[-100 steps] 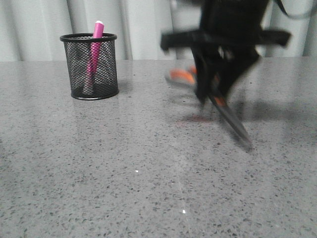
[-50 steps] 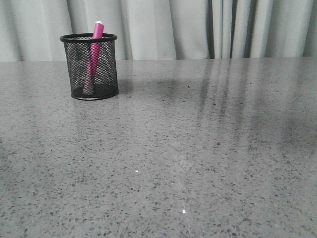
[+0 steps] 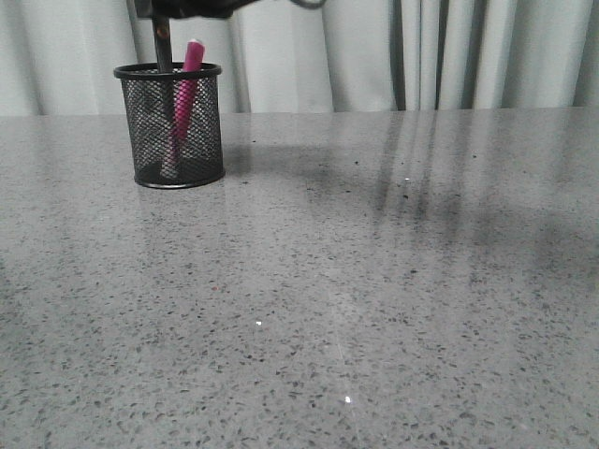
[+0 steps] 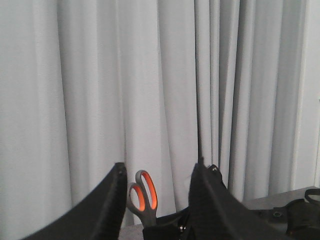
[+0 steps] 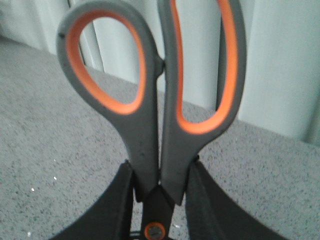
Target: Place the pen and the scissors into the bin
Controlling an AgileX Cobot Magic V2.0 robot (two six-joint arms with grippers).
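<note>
While the front view is cutting off the arm at its top edge, a dark blade of the scissors (image 3: pixel 163 45) is showing above the bin (image 3: pixel 169 124), running straight down through the rim beside the pen (image 3: pixel 184 89). The pen is already standing inside the bin, leaning slightly, white tip up. The bin is sitting at the far left of the grey surface (image 3: pixel 356 309). Judged step: the scissors are being lowered, blades first, into the bin; the pen's part appears done.

Through the left wrist view, the left gripper (image 4: pixel 157 200) is standing spread and holding nothing, facing the curtain (image 4: pixel 75 90). The scissors' orange-lined loops (image 4: pixel 143 197) are showing beyond it, handles up.

Across the right wrist view, the right gripper (image 5: pixel 159 200) is pinching the scissors (image 5: pixel 160 100) on the shanks just above the orange pivot (image 5: pixel 155 230), loops toward the camera. The long axis is running near vertical, tips down and hidden from this view.

Next move, as judged: lowering further until the tips are bottoming in the bin, then spreading the gripper. Risk: the scissors, taller than the bin, tipping it or knocking the pen.
</note>
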